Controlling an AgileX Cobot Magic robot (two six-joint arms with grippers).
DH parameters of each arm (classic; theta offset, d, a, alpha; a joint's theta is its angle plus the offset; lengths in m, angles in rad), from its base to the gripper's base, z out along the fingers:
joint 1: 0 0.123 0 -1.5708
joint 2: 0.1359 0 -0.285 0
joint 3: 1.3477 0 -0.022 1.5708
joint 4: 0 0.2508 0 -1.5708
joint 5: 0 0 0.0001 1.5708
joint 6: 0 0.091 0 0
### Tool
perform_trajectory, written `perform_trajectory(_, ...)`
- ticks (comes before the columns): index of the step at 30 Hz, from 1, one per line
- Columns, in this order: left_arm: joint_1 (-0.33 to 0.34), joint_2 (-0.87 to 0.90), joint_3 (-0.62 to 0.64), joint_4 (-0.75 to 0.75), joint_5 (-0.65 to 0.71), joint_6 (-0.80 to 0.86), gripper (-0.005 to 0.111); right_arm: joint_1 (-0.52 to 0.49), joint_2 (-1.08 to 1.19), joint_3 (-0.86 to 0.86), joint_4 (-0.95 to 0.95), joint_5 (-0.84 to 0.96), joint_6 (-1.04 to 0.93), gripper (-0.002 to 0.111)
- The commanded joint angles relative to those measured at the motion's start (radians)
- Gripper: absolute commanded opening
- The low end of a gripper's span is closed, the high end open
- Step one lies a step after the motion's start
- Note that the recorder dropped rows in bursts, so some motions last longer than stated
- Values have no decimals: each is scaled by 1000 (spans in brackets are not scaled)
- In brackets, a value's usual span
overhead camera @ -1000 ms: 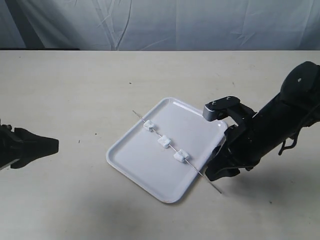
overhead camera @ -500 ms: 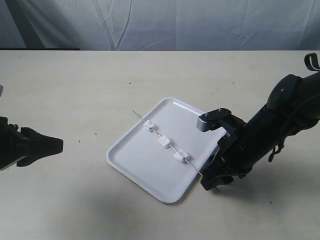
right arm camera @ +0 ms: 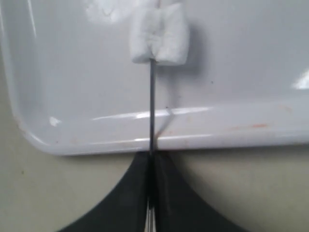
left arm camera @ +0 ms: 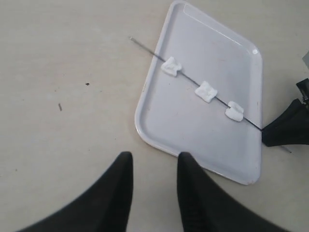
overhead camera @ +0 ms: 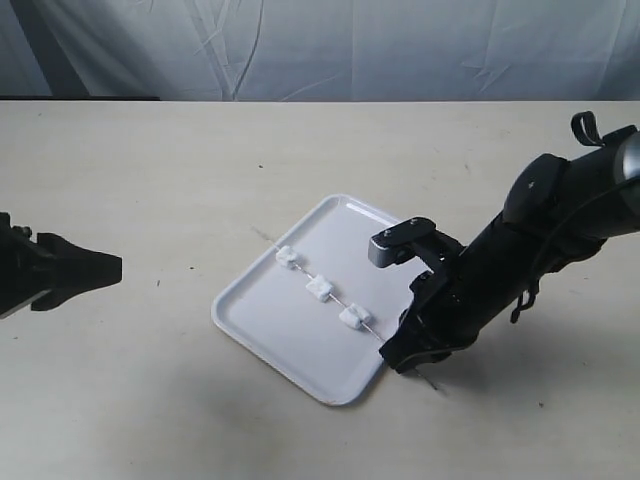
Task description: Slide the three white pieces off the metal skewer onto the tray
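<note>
Counted by kind, there are three white pieces point(overhead camera: 318, 290), all small soft cubes of the same sort, one metal skewer point(overhead camera: 302, 274), thin and silver-grey, and one tray point(overhead camera: 270, 315), glossy white with a low rim. Two black pincers are in view, one to each arm: the left pincer point(left arm camera: 154, 159) and the right pincer point(overhead camera: 400, 352). There is one pale counter point(overhead camera: 150, 170) under everything, and one grey cloth backdrop point(overhead camera: 400, 50) hangs behind it.

Three white pieces point(overhead camera: 318, 290) threaded on skewer point(left arm camera: 189, 79) across tray point(overhead camera: 290, 342)
</note>
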Motion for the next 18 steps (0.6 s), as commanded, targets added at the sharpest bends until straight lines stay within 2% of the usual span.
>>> perform_trajectory(1,-6,4,-6,-45,14,-3,31,8,35,16,-46,-19,23,-1)
perform_trajectory(12,-6,136,-6,-286,125,4,28,8,-82,-5,-95,9,112,-1)
perform_trajectory(16,-6,189,-6,-404,130,76,28,8,-167,-35,-92,54,140,-1)
perform_trajectory(18,-6,206,-6,-486,176,130,28,8,-207,-45,-88,56,148,-1)
